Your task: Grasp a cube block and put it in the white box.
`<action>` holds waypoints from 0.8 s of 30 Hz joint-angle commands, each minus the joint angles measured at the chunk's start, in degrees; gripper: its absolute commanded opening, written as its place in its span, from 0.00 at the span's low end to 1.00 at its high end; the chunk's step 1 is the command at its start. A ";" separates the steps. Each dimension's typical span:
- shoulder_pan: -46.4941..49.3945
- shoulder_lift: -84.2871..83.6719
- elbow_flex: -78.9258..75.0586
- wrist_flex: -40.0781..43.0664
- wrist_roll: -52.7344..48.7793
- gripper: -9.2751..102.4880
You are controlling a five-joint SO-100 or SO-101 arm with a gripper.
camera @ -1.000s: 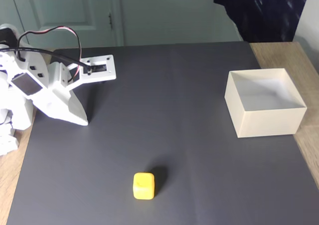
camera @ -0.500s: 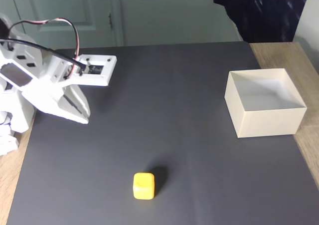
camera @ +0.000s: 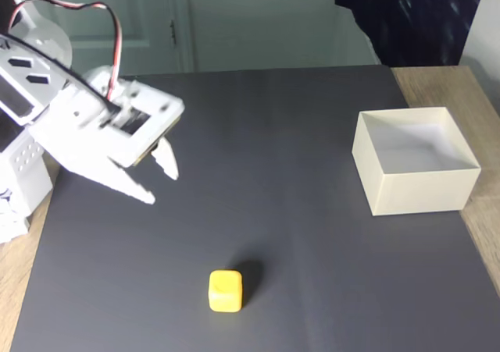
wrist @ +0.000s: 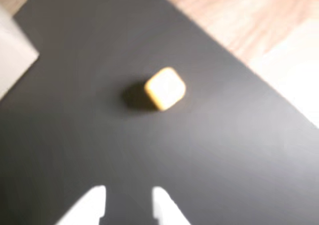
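Note:
The yellow cube block (camera: 226, 290) lies on the dark mat near its front edge in the fixed view. In the blurred wrist view the cube block (wrist: 165, 88) sits ahead of my two white fingertips (wrist: 94, 202). My gripper (camera: 160, 184) hangs open above the mat's left part, well up and left of the cube, with nothing between its fingers. In the wrist view the gripper (wrist: 128, 199) shows a clear gap. The white box (camera: 414, 182) stands open-topped at the mat's right edge, with nothing inside it; a pale corner of the box (wrist: 12, 50) shows at the left of the wrist view.
The dark grey mat (camera: 297, 211) covers most of a wooden table (camera: 469, 87). My white arm base (camera: 19, 172) stands at the left edge. A dark cloth (camera: 406, 16) hangs at the back right, behind the box.
My gripper has swung out from the left and forward over the mat toward the cube, and its fingers have spread. Cube and box have not moved.

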 commanded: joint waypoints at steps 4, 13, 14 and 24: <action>5.71 -8.88 -5.62 -5.54 1.85 0.22; 9.67 -21.45 -8.44 -15.47 2.37 0.25; 9.84 -22.59 -8.70 -16.26 2.20 0.25; 8.35 -31.29 -9.14 -23.64 1.58 0.27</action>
